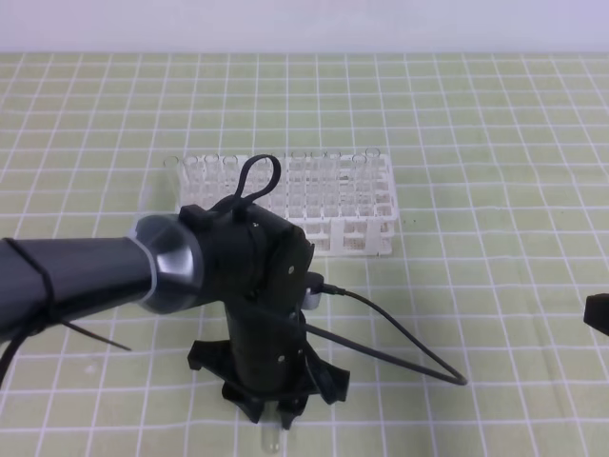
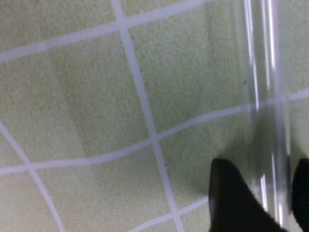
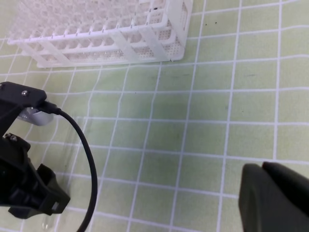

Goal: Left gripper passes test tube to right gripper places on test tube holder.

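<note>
Green mat with a white grid [image 1: 495,143] fills all three views; pale wall strip along the top of the exterior view.

Left arm comes in from the left edge of the exterior view and bends straight down at lower centre. Left gripper [image 1: 270,415] sits low over the mat at the bottom edge. I see the test tube [image 1: 268,440] lying flat on the mat, its end poking out just below the jaws. In the left wrist view the tube [image 2: 263,96] runs top to bottom along the right side, with a dark fingertip [image 2: 231,198] on each side of it at the lower right. Jaws stand apart, straddling the tube, with mat showing between pad and glass on the left; can't tell on the right.

Test tube holder [image 1: 314,195] stands upper centre, behind the left wrist, well apart from the tube.

Right gripper [image 1: 598,314] is only a dark sliver at the right edge; in its own wrist view the fingers [image 3: 275,198] are pressed together, closed on nothing.
</note>
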Robot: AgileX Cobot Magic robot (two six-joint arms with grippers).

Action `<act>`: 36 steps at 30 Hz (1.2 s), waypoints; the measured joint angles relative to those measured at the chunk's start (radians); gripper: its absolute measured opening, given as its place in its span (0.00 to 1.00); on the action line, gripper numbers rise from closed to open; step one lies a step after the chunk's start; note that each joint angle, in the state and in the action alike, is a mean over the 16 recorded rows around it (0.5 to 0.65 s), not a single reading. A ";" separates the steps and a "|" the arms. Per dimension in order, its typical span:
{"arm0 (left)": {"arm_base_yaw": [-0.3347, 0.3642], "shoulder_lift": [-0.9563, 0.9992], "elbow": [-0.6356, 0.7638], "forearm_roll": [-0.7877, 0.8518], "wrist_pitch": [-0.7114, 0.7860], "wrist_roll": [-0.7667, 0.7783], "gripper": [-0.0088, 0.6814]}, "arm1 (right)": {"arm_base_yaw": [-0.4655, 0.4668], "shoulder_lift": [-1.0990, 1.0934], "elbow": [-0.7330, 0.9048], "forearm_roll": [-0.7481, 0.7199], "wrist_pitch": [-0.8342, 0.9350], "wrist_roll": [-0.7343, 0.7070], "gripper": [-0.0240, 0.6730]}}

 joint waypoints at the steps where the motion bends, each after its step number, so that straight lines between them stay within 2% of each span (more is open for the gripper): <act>1: 0.000 0.000 0.000 0.000 0.003 0.001 0.36 | 0.000 0.000 0.000 0.001 0.000 -0.001 0.01; 14: -0.001 -0.006 0.002 0.007 0.035 0.038 0.17 | 0.000 0.000 0.000 0.019 0.000 -0.020 0.01; 26: -0.003 -0.035 0.004 0.003 0.061 0.112 0.05 | 0.000 0.000 0.000 0.023 0.002 -0.022 0.01; 36: -0.002 -0.175 0.009 0.000 -0.004 0.171 0.04 | 0.000 0.003 -0.017 0.027 0.049 -0.022 0.01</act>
